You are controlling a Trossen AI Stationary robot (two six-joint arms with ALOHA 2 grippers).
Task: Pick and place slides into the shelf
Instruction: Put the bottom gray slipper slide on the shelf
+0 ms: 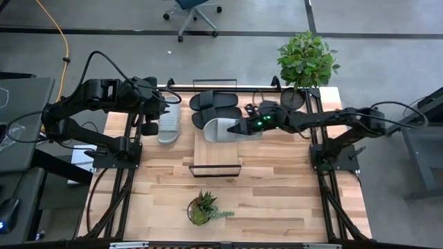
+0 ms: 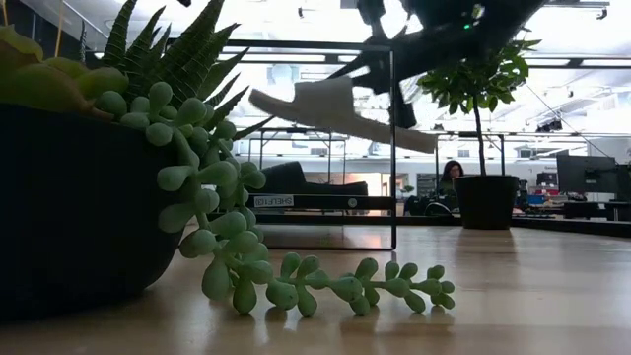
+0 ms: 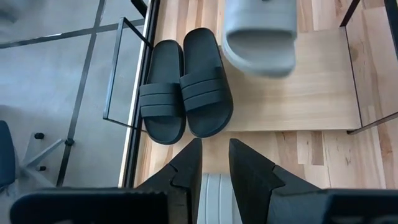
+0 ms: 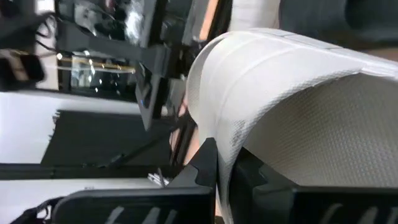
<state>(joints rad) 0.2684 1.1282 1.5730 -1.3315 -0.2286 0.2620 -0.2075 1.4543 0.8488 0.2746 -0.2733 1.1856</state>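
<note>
**Grey slide in the air over the shelf, second grey one waiting at the desk's left**

You have the shelf (image 1: 216, 155) lying across the middle of the desk (image 1: 277, 200), its long axis running from far edge to near edge. Two black slides (image 1: 214, 102) sit side by side at its far end, long axes crosswise to the board.

Your right gripper (image 1: 242, 128) is pinching the strap edge of a light grey slide (image 1: 223, 128), fingers pressed onto that thin band. In the low view it hangs tilted, clear of the board. Its long axis runs left-right, like the black pair.

Expect it to be light, soft foam: the strap flexes, so it may swing. The strap is the sensible place to hold.

Your left gripper (image 3: 214, 163) hovers partly spread over the other grey slide (image 1: 169, 121), beside the shelf's left side, its long axis running far to near
</note>
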